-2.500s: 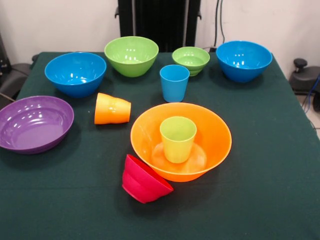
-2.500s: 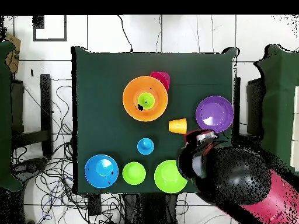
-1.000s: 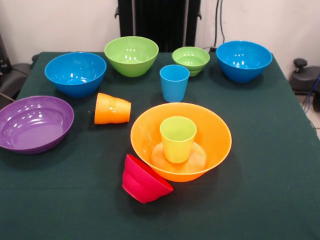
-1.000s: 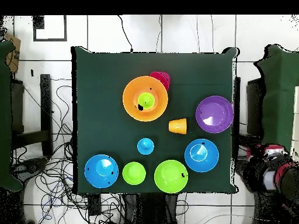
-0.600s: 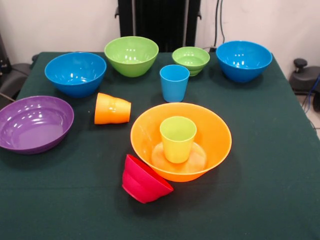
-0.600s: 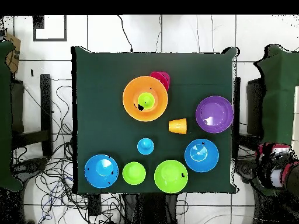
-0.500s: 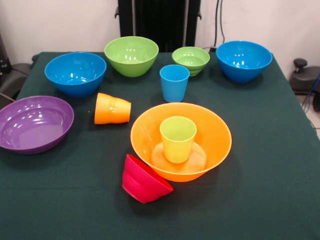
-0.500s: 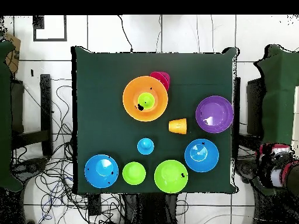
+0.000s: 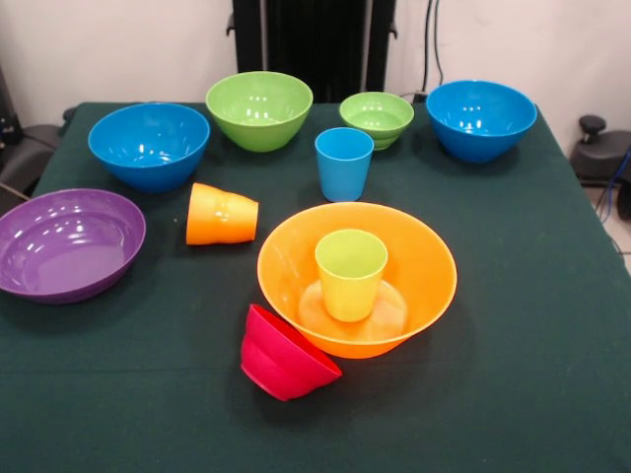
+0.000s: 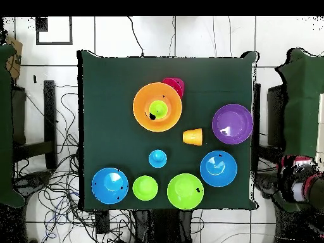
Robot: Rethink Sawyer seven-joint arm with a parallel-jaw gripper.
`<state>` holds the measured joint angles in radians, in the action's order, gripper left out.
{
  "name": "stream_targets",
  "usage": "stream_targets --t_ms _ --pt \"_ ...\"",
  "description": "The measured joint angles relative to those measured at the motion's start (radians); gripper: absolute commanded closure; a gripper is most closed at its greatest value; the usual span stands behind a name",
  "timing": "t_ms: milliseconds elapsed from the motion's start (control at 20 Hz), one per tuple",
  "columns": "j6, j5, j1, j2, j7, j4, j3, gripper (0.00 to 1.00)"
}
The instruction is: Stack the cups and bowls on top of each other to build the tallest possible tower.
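- Big orange bowl [image 9: 357,279] on green tablecloth [image 9: 513,325], upright, holding lime green cup [image 9: 350,273] standing mouth up at its centre; same pair seen from above [image 10: 157,107]
- Small red bowl [image 9: 284,356] tipped on its side, touching the orange bowl's near-left wall in front view, mouth facing the bowl
- Orange cup [image 9: 221,214] lying on its side just left of the orange bowl, long axis roughly left-right, mouth away from the bowl
- Blue cup [image 9: 344,163] upright, empty, just behind the orange bowl
- Purple shallow bowl [image 9: 65,242] well left of the orange bowl, empty
- Far row behind the orange bowl, left to right: blue bowl [image 9: 149,145], large green bowl [image 9: 259,109], small green bowl [image 9: 376,118], second blue bowl [image 9: 480,119]; all upright and empty
- Nothing stacked beyond cup-in-bowl
- Red-black arm part [image 10: 297,186] off the table's edge in overhead view; pincer state cannot be told
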<state>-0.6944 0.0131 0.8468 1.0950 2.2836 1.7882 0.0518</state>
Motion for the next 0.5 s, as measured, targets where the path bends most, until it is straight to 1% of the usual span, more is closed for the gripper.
stream_targets --t_ms 500 --pt "0.114 -0.018 0.071 -0.053 0.0 0.041 -0.059 0.0"
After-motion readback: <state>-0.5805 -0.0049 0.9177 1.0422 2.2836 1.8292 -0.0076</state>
